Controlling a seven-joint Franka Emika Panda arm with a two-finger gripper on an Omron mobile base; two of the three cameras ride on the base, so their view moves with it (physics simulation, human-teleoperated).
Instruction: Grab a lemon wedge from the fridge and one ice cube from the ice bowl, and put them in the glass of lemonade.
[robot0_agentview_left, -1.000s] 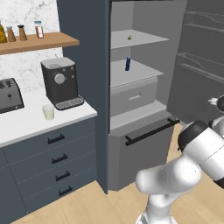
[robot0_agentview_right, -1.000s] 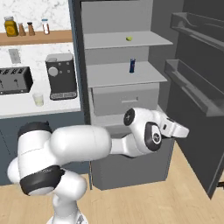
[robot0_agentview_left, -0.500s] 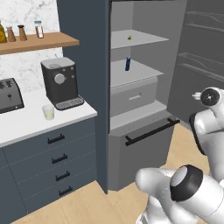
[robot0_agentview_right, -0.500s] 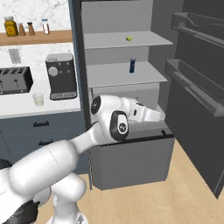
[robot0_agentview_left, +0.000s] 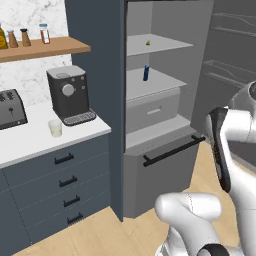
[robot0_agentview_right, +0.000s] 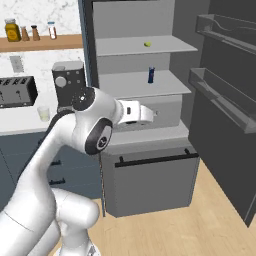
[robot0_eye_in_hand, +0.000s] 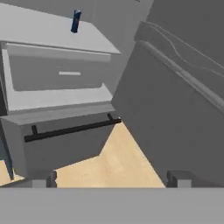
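Lemon wedge (robot0_agentview_right: 147, 44) sits untouched on the upper shelf of the open fridge (robot0_agentview_right: 145, 125); the arm has swung left, its spread, empty claw (robot0_eye_in_hand: 109, 178) not yet raised toward it.

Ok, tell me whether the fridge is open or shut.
Open: the fridge door is swung aside, showing the lemon wedge and a blue can on shelves.

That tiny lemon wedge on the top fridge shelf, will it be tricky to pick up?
Probably. The lemon wedge looks tiny, so the open gripper has little to pinch. It seems light and may skid on the smooth shelf if nudged.
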